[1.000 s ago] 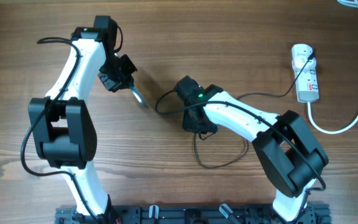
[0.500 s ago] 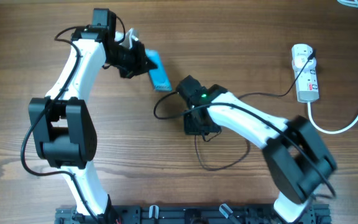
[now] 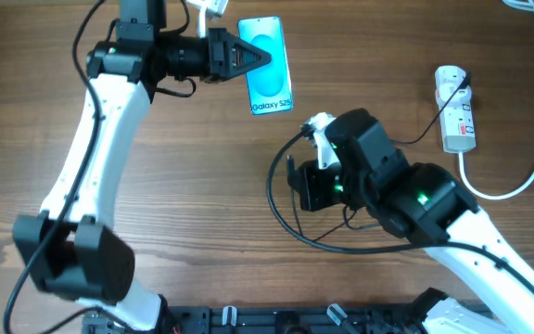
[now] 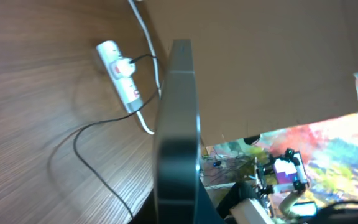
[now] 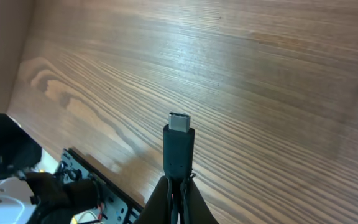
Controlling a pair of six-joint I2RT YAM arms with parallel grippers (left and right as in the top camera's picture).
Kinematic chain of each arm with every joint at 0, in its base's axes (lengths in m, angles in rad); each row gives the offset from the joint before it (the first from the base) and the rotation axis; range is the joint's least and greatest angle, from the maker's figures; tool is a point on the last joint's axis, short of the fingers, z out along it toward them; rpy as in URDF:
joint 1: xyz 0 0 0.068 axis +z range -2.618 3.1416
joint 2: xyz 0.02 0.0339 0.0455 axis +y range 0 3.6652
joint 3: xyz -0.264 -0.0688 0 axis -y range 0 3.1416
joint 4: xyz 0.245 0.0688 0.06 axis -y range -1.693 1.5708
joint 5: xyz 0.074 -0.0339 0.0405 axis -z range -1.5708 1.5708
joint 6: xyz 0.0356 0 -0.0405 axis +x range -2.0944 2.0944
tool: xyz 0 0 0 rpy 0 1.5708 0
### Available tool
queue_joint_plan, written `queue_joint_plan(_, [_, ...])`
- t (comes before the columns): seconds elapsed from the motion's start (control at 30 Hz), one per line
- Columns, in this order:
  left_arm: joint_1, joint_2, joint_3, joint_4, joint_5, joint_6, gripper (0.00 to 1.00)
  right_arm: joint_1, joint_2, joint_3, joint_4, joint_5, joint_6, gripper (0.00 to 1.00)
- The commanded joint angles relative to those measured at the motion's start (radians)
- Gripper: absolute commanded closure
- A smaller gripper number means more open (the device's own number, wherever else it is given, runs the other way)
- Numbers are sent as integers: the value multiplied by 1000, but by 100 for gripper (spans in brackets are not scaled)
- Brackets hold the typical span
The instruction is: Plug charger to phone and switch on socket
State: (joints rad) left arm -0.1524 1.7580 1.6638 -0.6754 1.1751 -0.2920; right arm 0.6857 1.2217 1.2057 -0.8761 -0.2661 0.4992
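Observation:
The phone [image 3: 269, 65] is lifted off the table at the back centre, its cyan screen facing up, with my left gripper [image 3: 247, 57] shut on its left edge. In the left wrist view the phone [image 4: 176, 124] shows edge-on as a dark slab. My right gripper [image 5: 179, 183] is shut on the charger's black plug [image 5: 179, 146], whose metal tip points away from the fingers above bare wood. From overhead the right gripper [image 3: 297, 186] hangs below and right of the phone, well apart from it. The charger cable [image 3: 281, 218] loops beneath it. The white socket [image 3: 455, 109] lies far right.
A thick white lead [image 3: 517, 186] curves from the socket along the right edge. The thin black cable [image 3: 411, 141] runs from the right arm to a plug seated in the socket. The arms' base rail [image 3: 276, 320] lines the front edge.
My left arm has carried the phone up and toward the back, turning its screen to face up. My right arm has risen with the plug held.

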Motion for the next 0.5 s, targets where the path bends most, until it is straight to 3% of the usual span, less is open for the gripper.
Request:
queue_joint_plan(0.0, [-37,-51,5,-27,1,20,96,2,-27,7,6,-9,35,95])
queue_joint_plan(0.1, [-62,-53,5,-64,-7,49,96,2,-28,7,8,-21,-3,96])
queue_joint_plan(0.23, [-95,-53,5,-108,-142,74,96,2,-28,8,18,-21,-4,95])
queue_joint_plan(0.47, [-114,-53,5,-164,-137,76,96,1,-28,8,98,-20,-25,96])
